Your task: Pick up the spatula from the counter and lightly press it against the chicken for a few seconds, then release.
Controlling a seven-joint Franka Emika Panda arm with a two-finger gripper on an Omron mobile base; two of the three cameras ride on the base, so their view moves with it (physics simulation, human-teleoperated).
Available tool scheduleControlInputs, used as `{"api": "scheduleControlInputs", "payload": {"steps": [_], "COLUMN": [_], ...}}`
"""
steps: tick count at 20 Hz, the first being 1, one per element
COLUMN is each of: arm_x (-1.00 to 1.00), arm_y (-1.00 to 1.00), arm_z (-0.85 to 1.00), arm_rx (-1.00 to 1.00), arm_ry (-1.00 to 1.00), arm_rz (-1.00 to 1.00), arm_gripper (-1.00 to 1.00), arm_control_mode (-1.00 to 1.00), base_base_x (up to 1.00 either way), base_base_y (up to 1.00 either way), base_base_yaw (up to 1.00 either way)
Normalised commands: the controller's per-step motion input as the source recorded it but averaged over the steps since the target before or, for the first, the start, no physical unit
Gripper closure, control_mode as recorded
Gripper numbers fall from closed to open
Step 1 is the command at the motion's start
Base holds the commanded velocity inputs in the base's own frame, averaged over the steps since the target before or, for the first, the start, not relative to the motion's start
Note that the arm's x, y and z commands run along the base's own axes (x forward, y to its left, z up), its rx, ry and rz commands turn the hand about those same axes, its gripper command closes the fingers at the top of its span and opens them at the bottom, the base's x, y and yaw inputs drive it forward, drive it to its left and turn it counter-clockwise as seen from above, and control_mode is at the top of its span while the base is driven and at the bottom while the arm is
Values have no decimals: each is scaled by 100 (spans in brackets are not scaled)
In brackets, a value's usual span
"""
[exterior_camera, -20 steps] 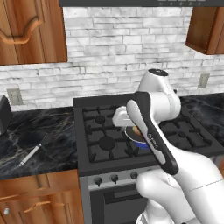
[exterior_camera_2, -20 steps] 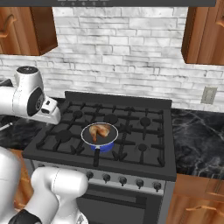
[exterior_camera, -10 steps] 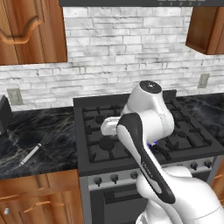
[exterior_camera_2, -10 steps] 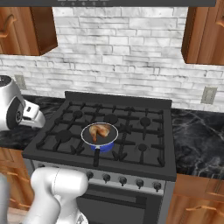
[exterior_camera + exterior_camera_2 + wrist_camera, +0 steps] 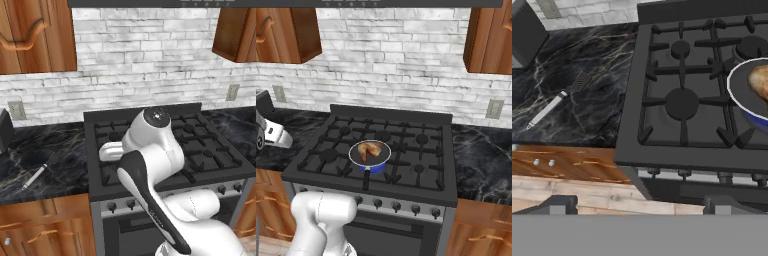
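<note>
Hand view, read from left to right. A dark, box-shaped appliance (image 5: pixel 527 32) stood at the far left against the wall. Beside it the spatula (image 5: pixel 554 102) lay flat on the counter (image 5: pixel 597 65), a glossy black slab veined with white. The spatula had a slim, pale, straight handle and a dark slotted blade. Its long axis ran on a diagonal, the handle end toward the counter's front edge and the blade toward the wall and the stove. Below the counter ran a band of warm brown wooden drawers (image 5: pixel 572 165). The stove (image 5: pixel 682 132), matt black with raised grates over round burners, took the middle and right. On it sat a round pan (image 5: pixel 743 102), dark inside with a pale rim and a blue wall, holding the golden-brown chicken (image 5: pixel 760 80). The gripper (image 5: pixel 641 206) was empty, its fingertips (image 5: pixel 561 204) set wide apart. The spatula lay up and to the left of them, well apart, with the pan on the opposite side. In the left base view the white arm (image 5: pixel 150 150) stood over the stove's left part, while the spatula rested further left on the counter. A grasp would probably close best across the handle, hence at right angles to that diagonal.
</note>
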Motion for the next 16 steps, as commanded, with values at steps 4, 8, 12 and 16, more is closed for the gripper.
{"api": "scheduleControlInputs", "payload": {"steps": [4, 8, 12, 16], "arm_x": [0, 0, 0, 0], "arm_y": [46, 56, 59, 44], "arm_z": [3, 0, 0, -4], "arm_rx": [0, 0, 0, 0], "arm_ry": [0, 0, 0, 1], "arm_rz": [-6, -6, -6, -4], "arm_gripper": [-100, -100, -100, -100], "arm_control_mode": [-100, -100, -100, -100], "base_base_x": [0, 0, 0, 0], "base_base_y": [0, 0, 0, 0], "base_base_yaw": [0, 0, 0, 0]}}
